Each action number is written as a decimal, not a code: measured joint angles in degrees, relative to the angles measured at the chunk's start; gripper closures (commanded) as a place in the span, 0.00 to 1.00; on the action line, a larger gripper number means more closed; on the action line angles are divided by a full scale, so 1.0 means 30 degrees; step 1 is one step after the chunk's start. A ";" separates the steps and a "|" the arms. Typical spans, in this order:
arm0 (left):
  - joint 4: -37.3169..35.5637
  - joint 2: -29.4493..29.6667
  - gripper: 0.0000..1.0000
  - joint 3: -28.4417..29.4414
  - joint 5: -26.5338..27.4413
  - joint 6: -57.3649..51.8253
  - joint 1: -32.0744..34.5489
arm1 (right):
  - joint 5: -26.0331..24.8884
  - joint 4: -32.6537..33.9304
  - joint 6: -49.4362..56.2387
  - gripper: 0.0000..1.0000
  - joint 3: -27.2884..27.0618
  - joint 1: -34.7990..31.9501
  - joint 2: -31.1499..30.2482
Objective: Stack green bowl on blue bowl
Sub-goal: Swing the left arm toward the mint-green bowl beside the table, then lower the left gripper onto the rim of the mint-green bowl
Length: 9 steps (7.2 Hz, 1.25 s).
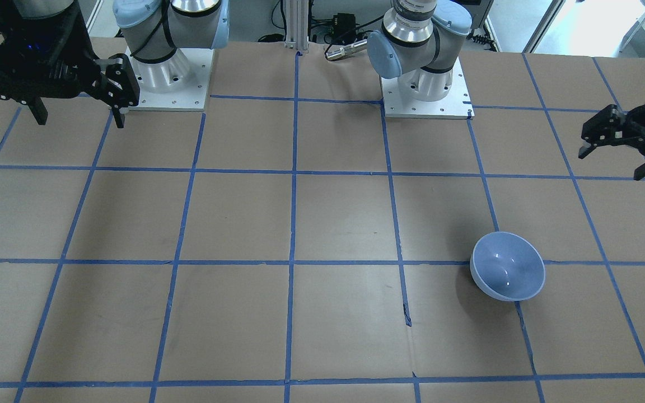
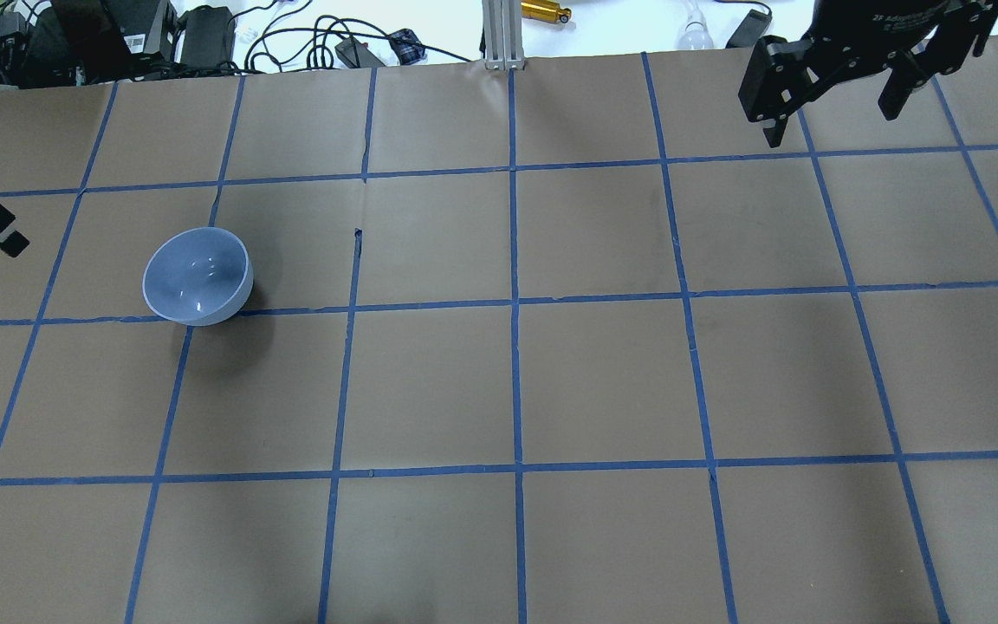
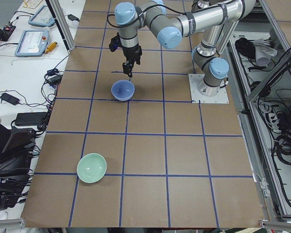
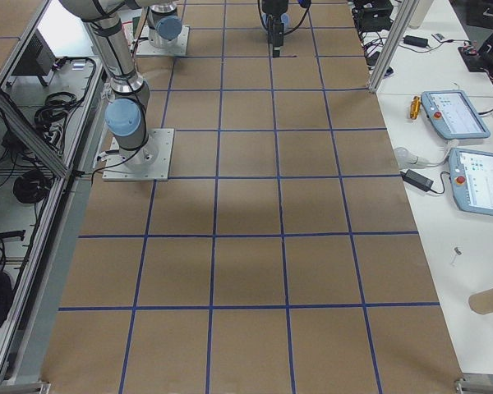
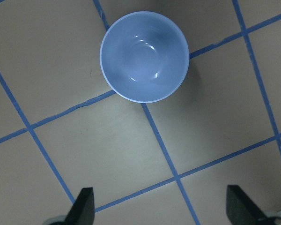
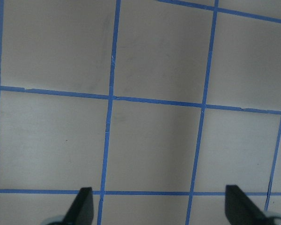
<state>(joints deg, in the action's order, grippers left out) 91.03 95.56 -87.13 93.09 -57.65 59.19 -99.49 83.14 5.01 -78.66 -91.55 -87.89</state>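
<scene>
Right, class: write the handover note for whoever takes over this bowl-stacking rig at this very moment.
Left hand: open, empty, hovering near the blue bowl.
Right hand: open, empty, over the table, far from both bowls.
Blue bowl: upright and empty.
Green bowl: upright, well apart from the blue bowl, towards the table's end on the robot's left.
Done: nothing yet.
Left: pick up the green bowl and set it inside the blue bowl.

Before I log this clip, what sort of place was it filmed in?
Most likely a robotics lab: robot arms bolted to a paper-covered table marked with a blue tape grid, and teach pendants on a side bench.
</scene>
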 measured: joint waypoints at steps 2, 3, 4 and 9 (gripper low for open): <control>-0.1856 0.1167 0.00 0.0252 0.0322 -0.4363 -0.1603 | 0.0000 0.0000 0.0000 0.00 0.0000 0.0008 -0.0001; -0.3073 0.1925 0.00 0.0387 0.0612 -0.6593 -0.2355 | 0.0000 0.0000 0.0001 0.00 0.0000 0.0015 0.0000; -0.4213 0.2697 0.00 0.0611 0.0744 -0.8673 -0.2986 | 0.0000 0.0000 0.0000 0.00 0.0000 0.0019 0.0000; -0.5728 0.7122 0.00 0.4432 0.0503 -1.6529 -0.5212 | 0.0001 0.0000 0.0000 0.00 0.0001 -0.0009 0.0000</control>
<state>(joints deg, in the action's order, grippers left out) 73.85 116.92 -73.83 94.60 -107.24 43.56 -99.49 83.14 5.01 -78.66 -91.58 -87.89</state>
